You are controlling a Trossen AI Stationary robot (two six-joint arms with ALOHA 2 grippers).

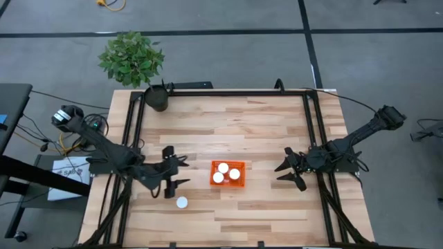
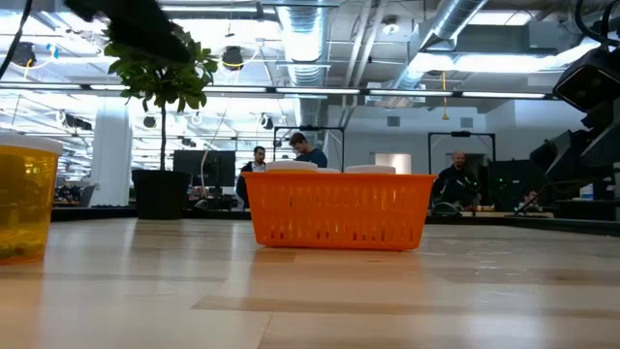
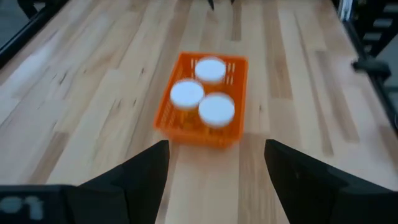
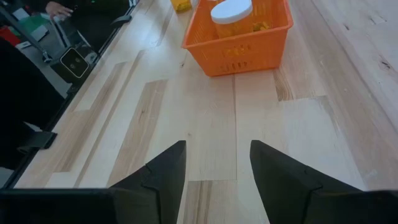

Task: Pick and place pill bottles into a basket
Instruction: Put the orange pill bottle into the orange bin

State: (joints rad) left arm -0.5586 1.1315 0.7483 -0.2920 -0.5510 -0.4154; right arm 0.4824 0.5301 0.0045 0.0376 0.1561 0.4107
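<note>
The left hand (image 1: 177, 174) sits spread and empty at lower left of centre in the high view, just left of the basket (image 1: 213, 181), probably because three bottles (image 1: 223, 168) already stand in that basket with their white caps up. The fourth bottle (image 1: 182, 203) stands alone on the desk (image 1: 263, 131) just below that hand, close enough to be the likely next pick. The right hand (image 1: 287, 174) waits at centre right, also spread and holding nothing, well clear of the basket so it does not crowd the left arm's reach.
</note>
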